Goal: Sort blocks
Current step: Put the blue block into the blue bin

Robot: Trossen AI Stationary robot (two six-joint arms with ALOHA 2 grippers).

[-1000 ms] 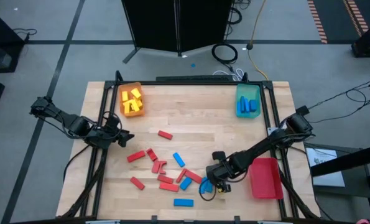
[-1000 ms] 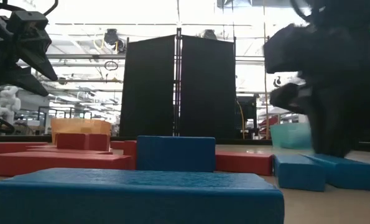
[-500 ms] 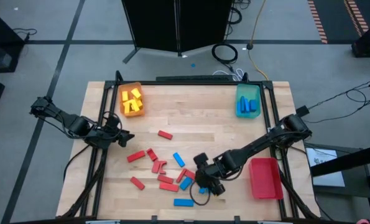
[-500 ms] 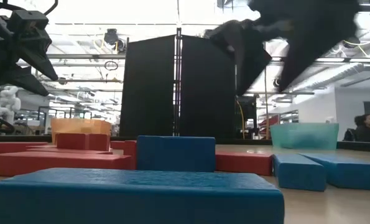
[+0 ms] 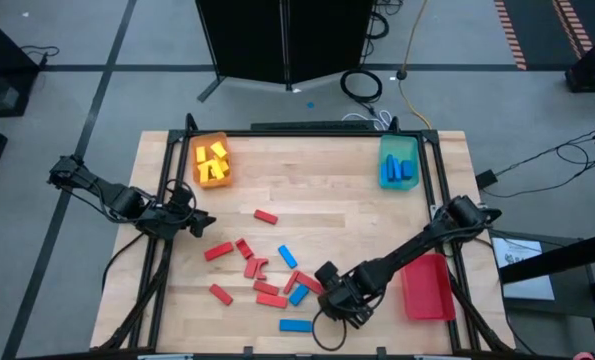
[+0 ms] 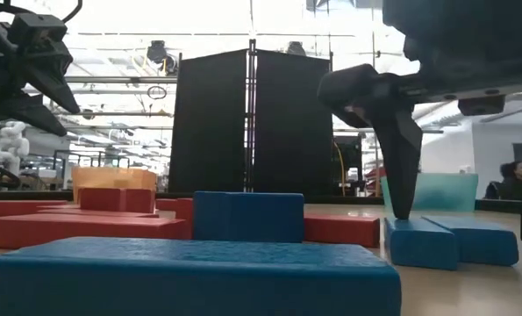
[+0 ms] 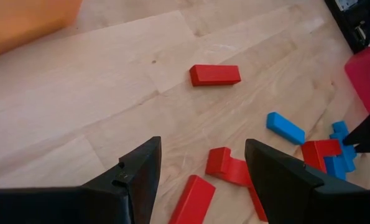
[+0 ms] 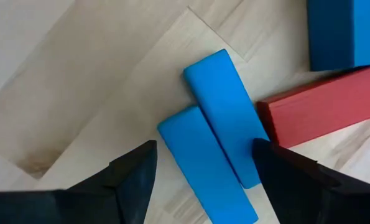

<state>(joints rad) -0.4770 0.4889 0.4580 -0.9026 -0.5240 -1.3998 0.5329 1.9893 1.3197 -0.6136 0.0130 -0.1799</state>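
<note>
Red and blue blocks lie flat and scattered on the wooden table. Two blue blocks lie side by side, long sides touching, next to a red block. My right gripper hangs open over this blue pair, pointing steeply down. In the low view one finger stands at the pair's left and the other at the picture's right edge. I cannot tell whether a fingertip touches. My left gripper waits open at the table's left, above the wood.
An orange tray with yellow blocks stands at the far left. A teal tray with blue blocks stands at the far right. A red tray lies just right of my right gripper. One blue block lies near the front edge.
My right gripper has lifted off the blue blocks, rolled about its own axis and opened wide. It has shifted a little toward the near edge and come down again with its fingers astride the blue pair.
</note>
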